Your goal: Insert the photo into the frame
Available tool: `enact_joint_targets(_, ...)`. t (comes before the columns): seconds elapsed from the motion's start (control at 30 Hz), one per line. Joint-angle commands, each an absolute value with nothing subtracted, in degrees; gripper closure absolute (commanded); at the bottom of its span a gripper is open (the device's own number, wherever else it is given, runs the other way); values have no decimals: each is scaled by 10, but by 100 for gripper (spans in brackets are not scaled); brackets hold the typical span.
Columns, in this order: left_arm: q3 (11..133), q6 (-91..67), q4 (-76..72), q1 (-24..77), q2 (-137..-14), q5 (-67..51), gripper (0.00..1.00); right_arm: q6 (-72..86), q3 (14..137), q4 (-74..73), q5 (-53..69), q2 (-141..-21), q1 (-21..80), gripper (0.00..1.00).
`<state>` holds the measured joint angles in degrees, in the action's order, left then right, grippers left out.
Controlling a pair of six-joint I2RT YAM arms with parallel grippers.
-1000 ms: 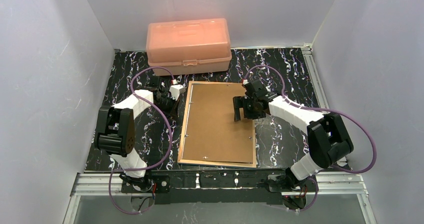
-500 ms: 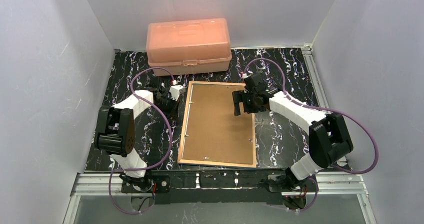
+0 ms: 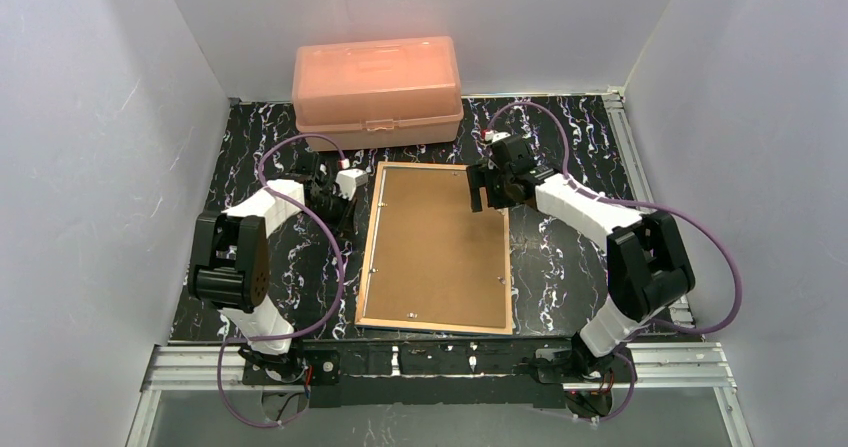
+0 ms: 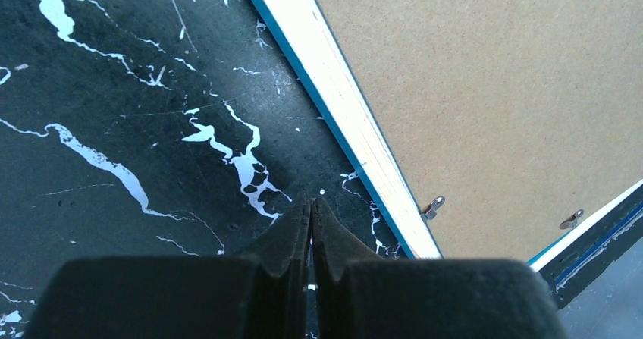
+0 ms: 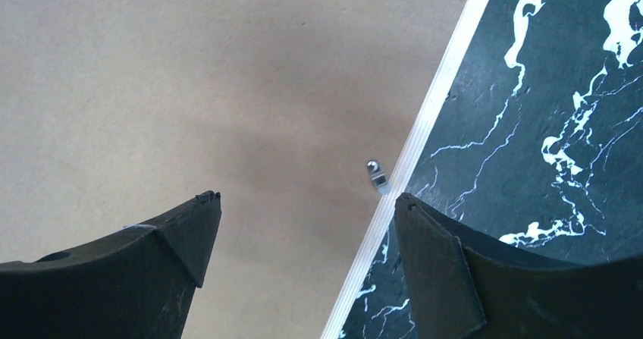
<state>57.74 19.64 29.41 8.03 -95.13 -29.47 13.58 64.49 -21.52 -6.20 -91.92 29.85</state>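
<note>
1. The frame [image 3: 432, 325] lies face down on the table [image 3: 560, 257], a brown board [image 3: 435, 242] in its back.
2. The left gripper [image 4: 311, 206] is pressed together, just left of the frame's far corner.
3. The right gripper [image 5: 303, 202] is spread wide over the frame's far right edge, holding nothing.

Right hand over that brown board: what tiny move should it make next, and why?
Probably lower the right hand onto the small metal clip at the frame's right rim and press it over the board. The hand is open, poised with that clip just ahead of its fingertips, and the backing board lies closed in the frame, so it likely must be locked in place.
</note>
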Motion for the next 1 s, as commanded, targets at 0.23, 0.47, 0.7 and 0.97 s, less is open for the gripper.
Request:
enact_joint_targets(0.23,600,169,307,59,-953,-329,100,147,616,-146,-36,-933,276,11)
enact_joint_targets(0.47,597,156,308,59,-948,-343,100,199,561,-148,14,-896,268,8)
enact_joint_targets(0.7,581,151,300,59,-939,-352,100,244,521,-202,33,-805,268,9)
enact_joint_targets(0.97,550,177,290,60,-937,-335,100,292,481,-258,84,-750,267,13)
